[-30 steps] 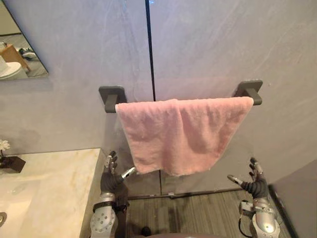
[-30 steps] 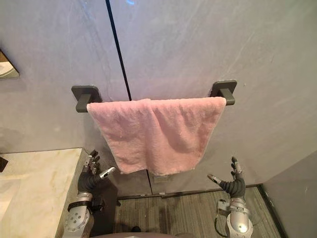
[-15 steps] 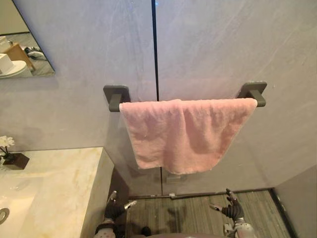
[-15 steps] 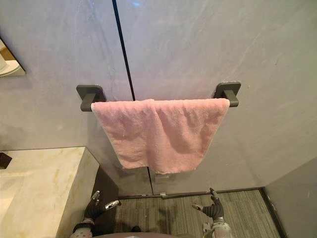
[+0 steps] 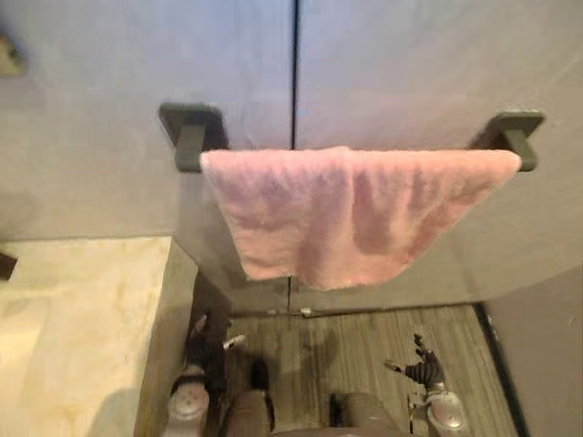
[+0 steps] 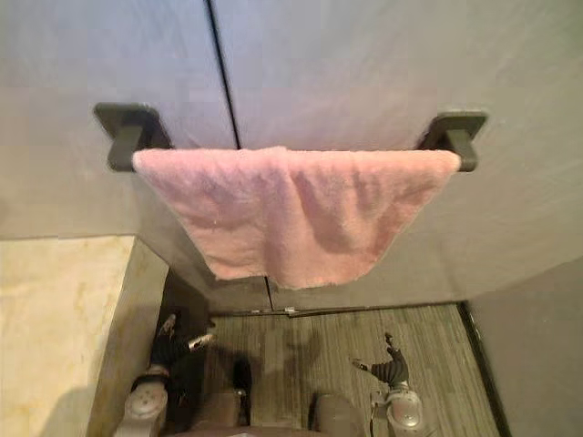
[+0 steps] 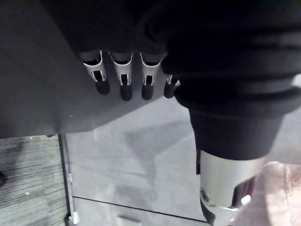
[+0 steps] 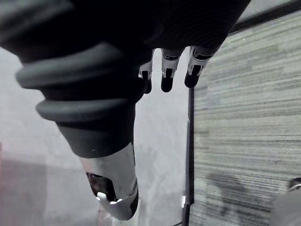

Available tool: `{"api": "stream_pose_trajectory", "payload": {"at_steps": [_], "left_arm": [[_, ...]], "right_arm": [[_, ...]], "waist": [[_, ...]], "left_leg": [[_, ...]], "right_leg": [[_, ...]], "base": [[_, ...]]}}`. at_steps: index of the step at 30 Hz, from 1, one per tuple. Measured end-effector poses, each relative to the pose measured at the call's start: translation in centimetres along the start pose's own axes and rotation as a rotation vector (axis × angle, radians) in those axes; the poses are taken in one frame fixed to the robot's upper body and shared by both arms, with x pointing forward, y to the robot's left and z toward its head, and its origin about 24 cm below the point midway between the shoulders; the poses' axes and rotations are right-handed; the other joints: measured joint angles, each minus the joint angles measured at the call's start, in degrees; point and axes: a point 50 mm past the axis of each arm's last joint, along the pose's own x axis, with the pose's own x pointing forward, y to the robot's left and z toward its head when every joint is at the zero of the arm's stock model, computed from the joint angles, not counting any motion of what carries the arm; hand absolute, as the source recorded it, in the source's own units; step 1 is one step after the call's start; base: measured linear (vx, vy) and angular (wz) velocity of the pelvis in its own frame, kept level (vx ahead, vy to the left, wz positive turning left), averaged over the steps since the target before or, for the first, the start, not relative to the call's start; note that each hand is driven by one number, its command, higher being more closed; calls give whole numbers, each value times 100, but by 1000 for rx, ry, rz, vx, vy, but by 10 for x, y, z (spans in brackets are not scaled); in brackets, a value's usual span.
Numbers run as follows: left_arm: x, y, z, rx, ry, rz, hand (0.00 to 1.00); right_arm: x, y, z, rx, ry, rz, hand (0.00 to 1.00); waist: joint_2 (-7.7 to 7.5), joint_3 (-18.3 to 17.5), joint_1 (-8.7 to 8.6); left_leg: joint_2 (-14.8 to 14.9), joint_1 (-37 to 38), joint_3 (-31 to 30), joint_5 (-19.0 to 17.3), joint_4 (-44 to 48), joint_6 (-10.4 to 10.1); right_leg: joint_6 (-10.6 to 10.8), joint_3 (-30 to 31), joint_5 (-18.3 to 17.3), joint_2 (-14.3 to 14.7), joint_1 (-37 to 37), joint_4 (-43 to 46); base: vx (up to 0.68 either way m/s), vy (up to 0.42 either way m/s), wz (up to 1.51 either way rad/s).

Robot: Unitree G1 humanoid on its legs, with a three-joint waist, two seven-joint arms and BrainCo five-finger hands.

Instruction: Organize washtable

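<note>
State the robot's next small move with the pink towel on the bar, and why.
Probably raise the left robot hand to the lower hem of the pink towel and tug it level. The towel drapes over the dark bar with a slanted hem, and that hand and the right robot hand hang open and empty near the floor.

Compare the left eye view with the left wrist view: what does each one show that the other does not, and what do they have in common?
The left eye view adds the pink towel draped whole over the dark rail, the marble counter, and the right hand, open, seen against the floor. The left wrist view adds a close look at the left hand: fingers relaxed, holding nothing. Both share the left hand, the grey wall and the striped floor; a pink patch in the wrist view is probably the towel.
</note>
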Motion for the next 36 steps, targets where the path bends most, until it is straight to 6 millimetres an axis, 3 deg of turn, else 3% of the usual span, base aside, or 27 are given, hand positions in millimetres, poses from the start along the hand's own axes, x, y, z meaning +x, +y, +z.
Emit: {"api": "stream_pose_trajectory", "payload": {"at_steps": [2,3,4,5,6,7,8,9,10,11,13,14,15,17,18,19,20,21,22,26,28,31,33,35,36], "left_arm": [[1,2,8,-6,-33,18,0],[1,2,9,-11,-40,24,0],[1,2,10,-11,-42,37,0],[0,2,9,-18,-38,44,0],[-1,0,8,-27,-33,47,0],[-4,0,7,-33,-29,55,0],[-7,-5,5,-43,-21,52,0],[-6,-12,8,-47,-32,28,0],[-7,-15,8,-49,-30,20,0],[-6,-21,9,-42,-31,-10,0],[-7,-19,11,-29,-42,-12,0],[-8,-16,11,-22,-47,-9,0],[-6,-17,15,-26,-62,-9,0],[-4,-18,18,-30,-73,-11,0],[-3,-18,20,-30,-78,-12,0],[-2,-18,21,-30,-80,-13,0],[1,-21,25,-29,-92,-24,0],[4,-25,29,-26,-104,-39,0],[9,-28,32,-19,-111,-54,0],[12,-24,27,33,-94,-68,0],[8,-15,14,64,-52,-57,0],[5,-7,7,63,-26,-29,0],[6,0,6,64,-23,-7,0],[5,2,5,51,-19,4,0],[4,0,5,18,-12,7,0]], "right_arm": [[1,3,3,16,-11,6,0],[2,3,9,19,-34,2,0],[3,2,15,22,-58,-8,0],[7,2,21,30,-77,-15,0],[8,1,24,40,-86,-19,0],[10,0,28,45,-97,-27,0],[13,-3,32,39,-113,-37,0],[14,-12,31,20,-111,-58,0],[15,-15,28,15,-100,-64,0],[16,-19,24,25,-74,-92,0],[12,-21,17,63,-47,-113,0],[10,-20,13,69,-37,-112,0],[8,-20,9,75,-22,-108,0],[5,-19,3,88,0,-103,0],[5,-18,1,93,9,-103,0],[4,-18,-1,96,14,-105,0],[4,-20,-4,106,29,-117,0],[6,-22,-5,113,37,-126,0],[10,-22,-3,130,39,-136,0],[18,-17,4,152,34,-130,0],[18,-12,6,164,32,-121,0],[16,-9,2,168,49,-112,0],[11,-6,-6,169,77,-104,0],[8,-5,-12,163,96,-100,0],[5,-5,-15,157,107,-100,0]], "waist": [[-43,25,136],[-110,3,242],[-129,24,325],[-101,69,349],[-54,78,393],[1,85,483],[140,170,434],[250,294,280],[228,326,263],[251,434,160],[72,491,128],[-3,431,112],[75,343,83],[115,297,-57],[224,209,-173],[199,172,-226],[293,62,-332],[346,24,-433],[387,-2,-497],[387,-115,-474],[409,-182,-455],[422,-184,-444],[418,-187,-384],[382,-202,-383],[326,-204,-395]], "left_leg": [[8,-398,-72,-1,473,2],[31,-683,-113,0,763,0],[58,-894,-92,16,940,-26],[129,-1043,-126,129,990,-178],[225,-1097,-135,206,958,-239],[382,-1134,-160,449,802,-309],[496,-1136,-214,1037,430,-256],[587,-956,-113,1698,-333,-130],[591,-887,57,1612,-372,-33],[580,-940,389,841,315,46],[530,-1045,451,218,1743,95],[538,-967,493,-291,2357,44],[660,-714,602,-730,2706,17],[945,-124,866,-1188,2725,-98],[1118,365,1056,-1311,2468,-169],[1187,551,1149,-1312,2290,-172],[1284,1009,1302,-1226,1665,-230],[1303,1466,1408,-925,868,-409],[1197,1732,1444,-854,97,-535],[1035,1941,1570,-727,-696,-760],[900,1916,1655,-726,-705,-761],[682,1861,1629,-724,-701,-755],[583,1707,1401,-708,-725,-728],[457,1383,996,-610,-719,-598],[299,1107,646,-498,-686,-547]], "right_leg": [[65,376,-140,-145,283,385],[89,520,-161,-244,690,-32],[-23,535,-87,-290,1060,-739],[37,408,-478,-222,1315,-1222],[67,294,-624,-158,1366,-1391],[30,112,-863,-10,1375,-1517],[-181,-144,-1005,278,1407,-1606],[-318,-447,-982,488,1456,-1724],[-495,-581,-1014,552,1475,-1785],[-660,-1049,-1013,607,1450,-1696],[-815,-1292,-926,512,1307,-1615],[-880,-1434,-751,488,1168,-1739],[-921,-1657,-517,515,1098,-1983],[-984,-2004,-253,564,1063,-2284],[-1022,-2282,-161,554,982,-2337],[-1021,-2415,-148,532,896,-2327],[-1004,-2693,-138,466,721,-2245],[-946,-2944,-104,436,630,-2228],[-923,-3097,7,402,549,-2243],[-835,-3115,382,377,555,-2529],[-685,-3017,686,280,604,-2812],[-632,-2574,803,211,597,-2838],[-632,-2184,799,117,433,-2590],[-540,-2340,709,-44,301,-2426],[-471,-2571,501,-195,315,-2431]], "base": [[-80,-182,61],[-242,-300,45],[-390,-435,54],[-257,-270,35],[-339,-281,22],[-410,-319,37],[-651,-455,94],[-560,-336,111],[-492,-270,147],[-412,-225,118],[-387,-210,89],[-372,-160,71],[-325,-136,74],[-208,-66,102],[-156,-22,116],[-141,16,131],[-140,67,141],[-171,139,158],[-153,166,115],[-149,204,33],[-113,174,-16],[-106,177,12],[-101,178,53],[-105,67,119],[-126,4,209]]}}
